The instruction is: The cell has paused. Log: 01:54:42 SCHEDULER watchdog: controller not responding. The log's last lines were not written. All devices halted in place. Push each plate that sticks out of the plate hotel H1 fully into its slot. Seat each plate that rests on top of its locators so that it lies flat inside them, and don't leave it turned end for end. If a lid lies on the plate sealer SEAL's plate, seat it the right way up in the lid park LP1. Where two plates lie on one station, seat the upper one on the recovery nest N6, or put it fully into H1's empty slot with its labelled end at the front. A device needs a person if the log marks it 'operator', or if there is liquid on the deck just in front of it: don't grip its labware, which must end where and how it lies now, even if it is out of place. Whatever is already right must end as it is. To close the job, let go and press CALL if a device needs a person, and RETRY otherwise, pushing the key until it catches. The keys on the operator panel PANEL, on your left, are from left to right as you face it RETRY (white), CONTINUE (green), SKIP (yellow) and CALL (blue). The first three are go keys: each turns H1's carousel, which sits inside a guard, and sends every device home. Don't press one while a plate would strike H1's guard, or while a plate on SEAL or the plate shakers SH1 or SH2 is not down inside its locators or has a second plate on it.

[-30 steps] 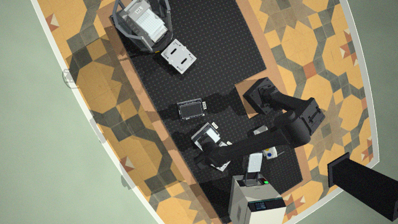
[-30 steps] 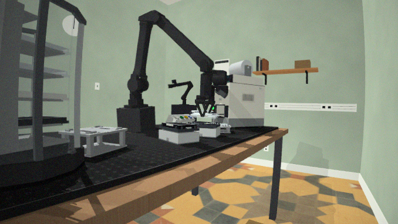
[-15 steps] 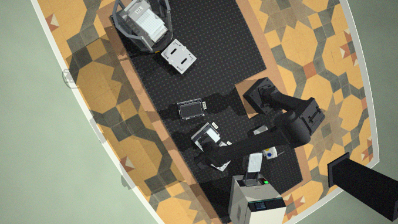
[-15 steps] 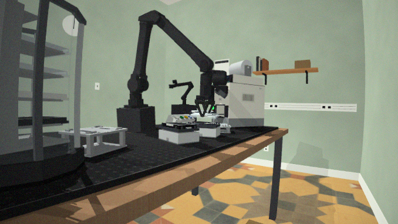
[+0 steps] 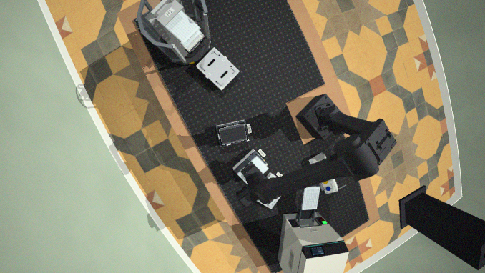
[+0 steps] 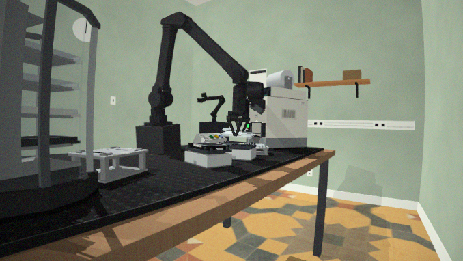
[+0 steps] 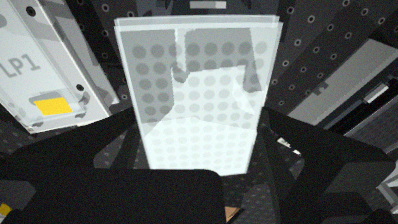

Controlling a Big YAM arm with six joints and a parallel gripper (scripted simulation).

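Note:
My gripper (image 6: 236, 134) (image 7: 198, 112) is shut on a clear-lidded plate (image 7: 205, 100) (image 5: 260, 164), with a finger at each long edge, over shaker SH2 (image 6: 243, 153). The plate hides the locators, so I cannot tell if it touches the shaker. LP1 (image 7: 22, 65) (image 5: 266, 204) lies beside it. SH1 (image 5: 232, 134) (image 6: 208, 159) has a dark top. A welled plate (image 5: 310, 198) is on the carrier of SEAL (image 5: 315, 234). H1 (image 5: 169, 13) holds stacked plates in its guard; their seating is unclear. The white nest (image 5: 219, 68) (image 6: 108, 152) bears no plate. PANEL (image 5: 330, 190) shows yellow and blue keys.
The guard (image 5: 163, 45) (image 6: 48, 102) stands around H1 next to the nest. The tall sealer body (image 6: 287, 116) rises beyond LP1. My forearm passes over the deck between PANEL and SH2. A second small arm (image 6: 218, 109) stands in the background.

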